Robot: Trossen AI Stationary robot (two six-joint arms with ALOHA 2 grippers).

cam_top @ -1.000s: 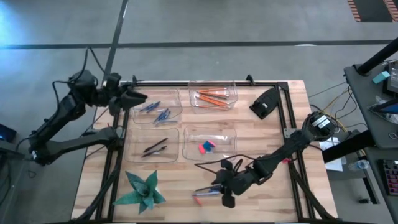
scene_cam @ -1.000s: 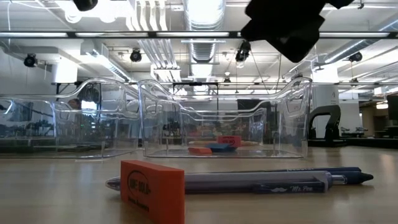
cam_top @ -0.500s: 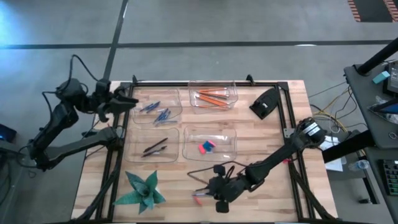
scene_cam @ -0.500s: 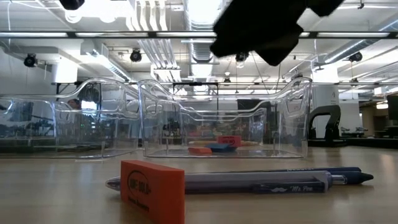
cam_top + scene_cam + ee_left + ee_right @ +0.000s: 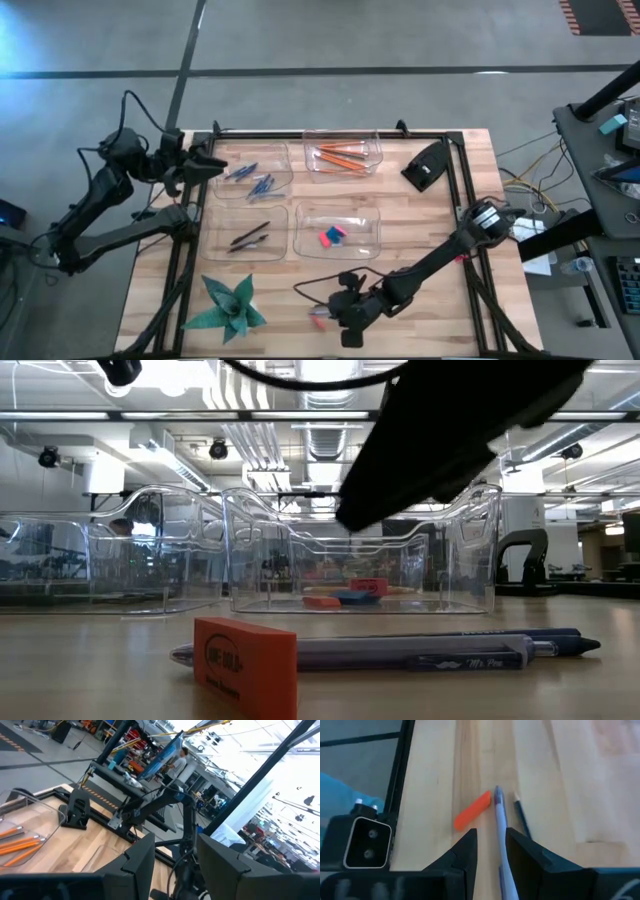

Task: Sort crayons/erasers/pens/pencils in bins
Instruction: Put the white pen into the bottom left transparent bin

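Right gripper (image 5: 487, 851), jaws narrowly open, hovered over pen (image 5: 499, 815); eraser (image 5: 472, 810) at its 9 o'clock. Left gripper (image 5: 172, 857) open, idle.

Bare wood at the front, bins behind

The right gripper (image 5: 487, 851) hangs over loose pens (image 5: 498, 820) and an orange eraser (image 5: 472, 810); bins (image 5: 337, 231) wall the far side.

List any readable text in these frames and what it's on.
"Mr. Pen": on the clip of the pen lying on the table, low view.
Round dark stamp on the orange eraser in front of it: too blurred to read.
Nothing else readable in any view, including the bins and the room behind.
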